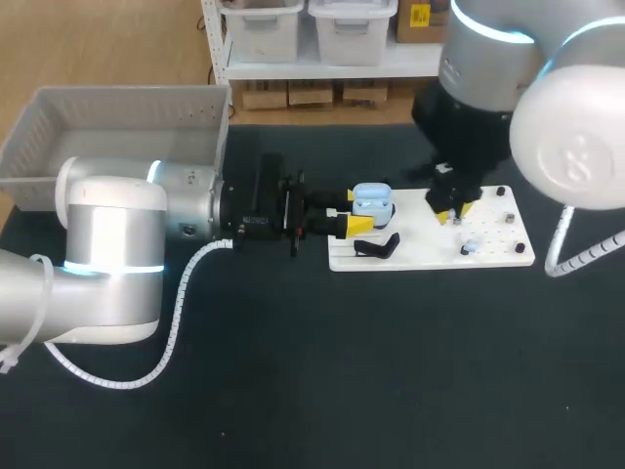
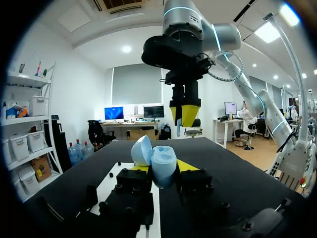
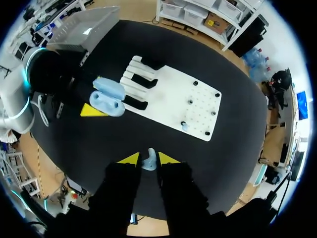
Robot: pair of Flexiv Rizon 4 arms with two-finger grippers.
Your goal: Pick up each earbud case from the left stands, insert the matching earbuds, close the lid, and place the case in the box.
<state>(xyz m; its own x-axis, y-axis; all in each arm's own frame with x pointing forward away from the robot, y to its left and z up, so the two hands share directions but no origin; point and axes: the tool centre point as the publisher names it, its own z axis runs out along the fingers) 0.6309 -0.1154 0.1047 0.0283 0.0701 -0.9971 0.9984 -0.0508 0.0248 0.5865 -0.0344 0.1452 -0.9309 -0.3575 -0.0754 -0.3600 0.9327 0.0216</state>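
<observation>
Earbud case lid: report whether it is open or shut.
Open. The lid stands swung back from the earbud case, which the left gripper holds.

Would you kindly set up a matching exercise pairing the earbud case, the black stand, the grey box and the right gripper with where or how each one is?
Things:
1. earbud case
2. black stand
3. grey box
4. right gripper

States:
A. shut on an earbud
B. at the far left of the table
C. lid open, held in the left gripper
D. empty, on the white board

Pairs: 1-C; 2-D; 3-B; 4-A
</observation>
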